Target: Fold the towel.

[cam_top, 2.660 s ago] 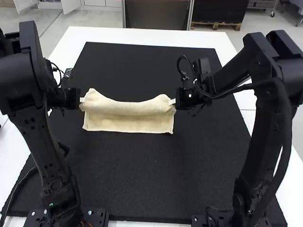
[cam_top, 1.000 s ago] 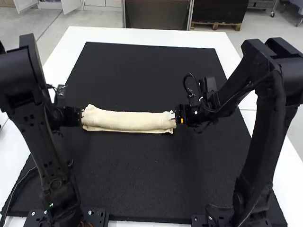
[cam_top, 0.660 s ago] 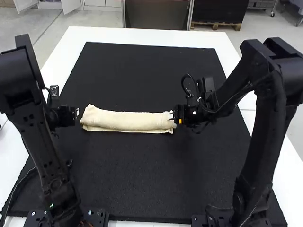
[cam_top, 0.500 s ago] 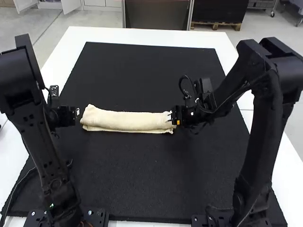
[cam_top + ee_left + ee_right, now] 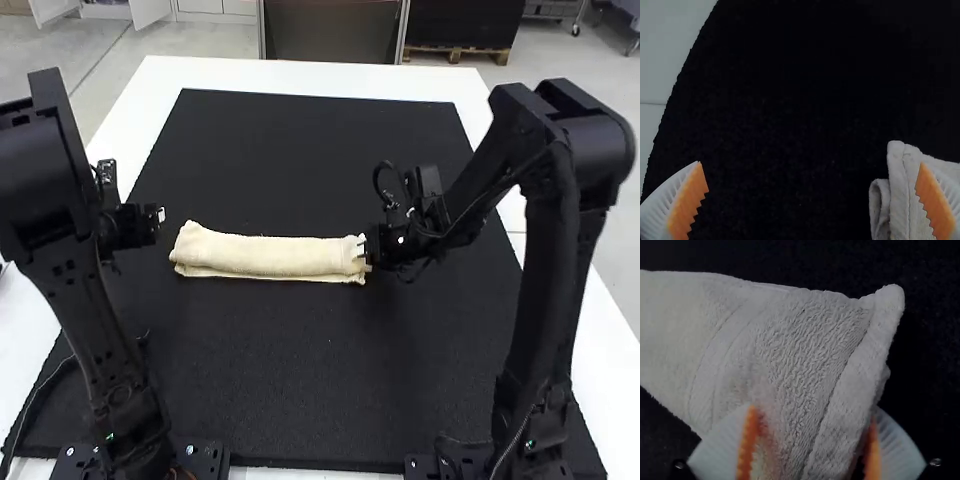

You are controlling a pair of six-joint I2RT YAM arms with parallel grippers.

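R gripper (image 5: 367, 252): at twd's R end of towel (image 5: 268, 255), per high view; fingers apart, towel end btwn them, per R wrist view; pressure on cloth could not be told.
R pads (image 5: 746, 445): orange, ribbed; one stood against the cloth's face, the other was partly hidden by the towel's edge.
L gripper (image 5: 160, 214): just beside towel's L end, slightly apart, per high view; fingers spread wide, w/ mat visible btwn them, per L wrist view.
L pads (image 5: 689, 202): orange, serrated; one overlapped the towel end in view, contact undetermined.
Towel, position: mid-mat, lengthwise btwn the two grippers.
Towel, condition: cream, folded into a long narrow strip; thin lower layer protruded along the edge nearer the arm bases, per high view.
Towel, L end: stacked folds w/ a smaller curled layer alongside, per L wrist view.
Towel, R end: looped pile, smooth woven band, thick edge strip & protruding corner, per R wrist view.
Mat (image 5: 290, 370): black, flat, bore the towel; rough-cut edge noted in L wrist view.
Table (image 5: 165, 80): white, under mat, exposed around it; thin seam noted in L wrist view.
L arm (image 5: 83, 300): stood at L side of high view, over mat & table.
R arm (image 5: 545, 280): stood at R side, bent inward to the towel.
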